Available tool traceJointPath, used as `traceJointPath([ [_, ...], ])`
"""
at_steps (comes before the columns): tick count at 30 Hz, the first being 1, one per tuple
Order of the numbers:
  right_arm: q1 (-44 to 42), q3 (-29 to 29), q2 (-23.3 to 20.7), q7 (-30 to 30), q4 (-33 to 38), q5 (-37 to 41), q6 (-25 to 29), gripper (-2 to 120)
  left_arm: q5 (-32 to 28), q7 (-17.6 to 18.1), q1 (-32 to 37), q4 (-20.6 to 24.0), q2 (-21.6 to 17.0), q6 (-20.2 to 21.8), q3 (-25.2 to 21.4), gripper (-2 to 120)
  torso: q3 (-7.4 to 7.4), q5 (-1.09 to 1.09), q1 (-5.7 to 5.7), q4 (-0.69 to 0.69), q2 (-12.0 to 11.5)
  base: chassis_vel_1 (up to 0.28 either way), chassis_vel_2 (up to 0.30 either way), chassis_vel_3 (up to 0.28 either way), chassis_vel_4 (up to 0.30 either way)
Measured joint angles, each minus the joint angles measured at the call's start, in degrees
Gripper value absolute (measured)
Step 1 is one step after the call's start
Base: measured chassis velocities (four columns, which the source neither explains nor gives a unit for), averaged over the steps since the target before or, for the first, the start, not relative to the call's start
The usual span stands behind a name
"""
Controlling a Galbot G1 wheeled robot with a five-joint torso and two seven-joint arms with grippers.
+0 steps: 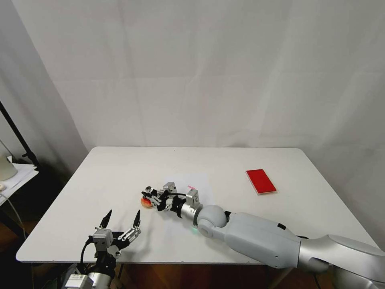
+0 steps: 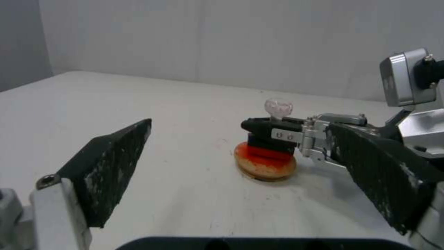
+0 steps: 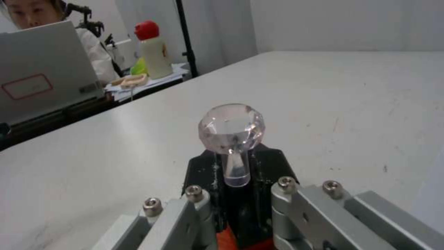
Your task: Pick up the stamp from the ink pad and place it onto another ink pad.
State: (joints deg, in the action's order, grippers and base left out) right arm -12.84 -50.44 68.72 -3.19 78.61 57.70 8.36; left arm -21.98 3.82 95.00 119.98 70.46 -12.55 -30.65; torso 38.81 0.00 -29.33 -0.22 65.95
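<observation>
**While the stamp sits on the round pad: placement stage, release pending**

Nearest item: left gripper (image 1: pixel 122 224), at the table's (image 1: pixel 240 160) near edge, fingers spread wide and holding nothing, pointing toward the work but apart from it. Idle.

Next: right gripper (image 1: pixel 154 197), reaching in from the robot's right across the table, fingers narrowed on the clear stem of the stamp (image 2: pixel 273 130). In the right wrist view the fingertips (image 3: pixel 203 173) flank the stem on both sides, with the clear ball knob rising straight up between them; stamp upright.

Under the stamp: another ink pad (image 2: pixel 266 163), round, tan-rimmed, orange-red centre. The stamp's base appears to touch its inked face, slightly toward the far side of the disc. Holds only the stamp.

Farther off, well to the right: the ink pad (image 1: pixel 261 181), flat red rectangle, nothing on it, long axis running away from the robot.

Judgement: transfer seems nearly complete; what remains turns on the fingers parting sideways off the upright stem without tipping it.
</observation>
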Motion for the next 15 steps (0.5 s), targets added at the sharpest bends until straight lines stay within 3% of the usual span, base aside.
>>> traceJointPath([
  [4, -0.06, -0.04, 0.03, -0.03, 0.11, -0.37, 0.04, 12, 0.0, 0.0, 0.0, 0.0, 0.0, 0.0, 0.0, 100, 0.0, 0.0, 0.0, 0.0, 0.0, 0.0, 0.0, 0.0, 0.0],
  [7, -0.08, -0.09, 0.02, -0.04, 0.19, -0.53, 0.01, 19, 0.0, 0.0, 0.0, 0.0, 0.0, 0.0, 0.0, 100, 0.0, -0.01, 0.0, 0.0, 0.0, 0.0, 0.0, 0.0, 0.0],
  [15, -0.16, -0.15, 0.04, 0.0, 0.43, -0.74, -0.02, 50, 0.0, 0.0, 0.0, 0.0, 0.0, 0.0, 0.0, 100, 0.0, -0.01, 0.0, 0.0, 0.0, 0.0, 0.0, 0.0, 0.0],
])
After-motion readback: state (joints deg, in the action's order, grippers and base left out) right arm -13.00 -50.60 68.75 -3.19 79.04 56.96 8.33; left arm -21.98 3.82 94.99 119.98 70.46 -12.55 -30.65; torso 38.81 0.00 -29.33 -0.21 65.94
